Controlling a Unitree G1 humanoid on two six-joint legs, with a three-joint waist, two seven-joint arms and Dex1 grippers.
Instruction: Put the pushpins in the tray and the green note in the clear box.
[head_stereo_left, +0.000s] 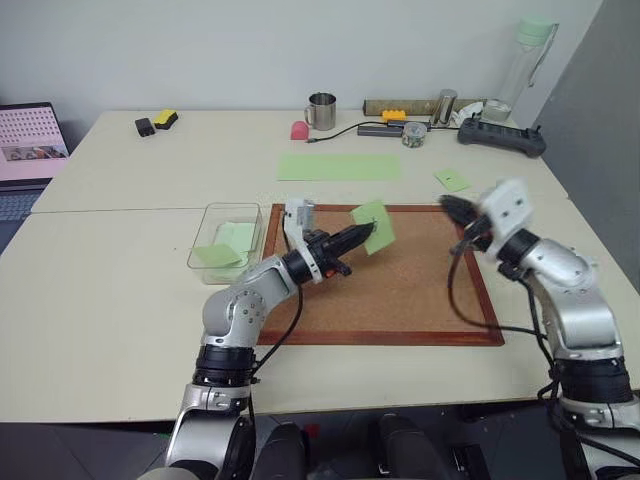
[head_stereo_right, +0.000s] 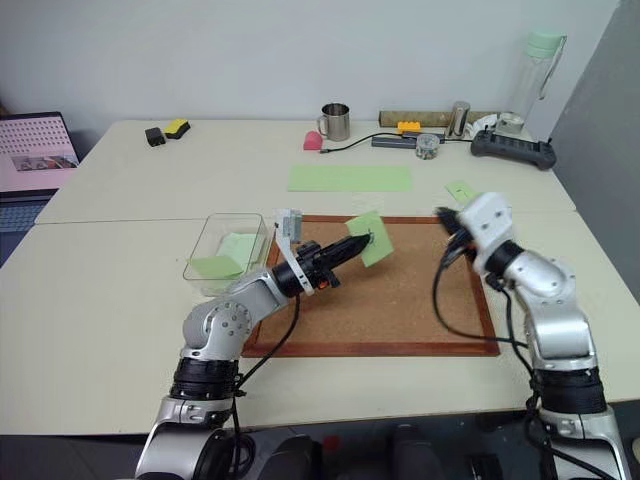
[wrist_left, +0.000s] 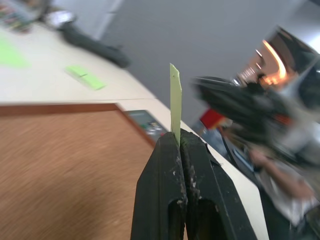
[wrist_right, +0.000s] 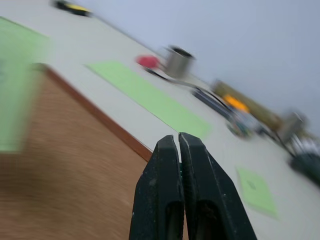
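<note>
Left pincer (head_stereo_left: 372, 231) is clamped on the green note (head_stereo_left: 375, 226), holding it up over the cork board (head_stereo_left: 400, 300) around its 12 o'clock side. The clear box (head_stereo_left: 205, 243) sits just off the board at 9 o'clock with green paper inside. Right pincer (head_stereo_left: 446, 205) is squeezed shut, empty, at the board's 2 o'clock corner.

I see cork board (head_stereo_left: 390, 290) centre of table (head_stereo_left: 100, 300), w/ clear box (head_stereo_left: 225, 250) touching its left edge, two notes inside. Left gripper (head_stereo_left: 368, 232) over board's rear-middle part, clamped on green note (head_stereo_left: 375, 226), note lifted off the surface. Right gripper (head_stereo_left: 447, 205) above board's rear-right corner, pinched together, nothing in it. Long paper strip (head_stereo_left: 338, 167) behind board; small note (head_stereo_left: 452, 180) behind-right. Mug (head_stereo_left: 321, 111) further back, near far edge.
</note>
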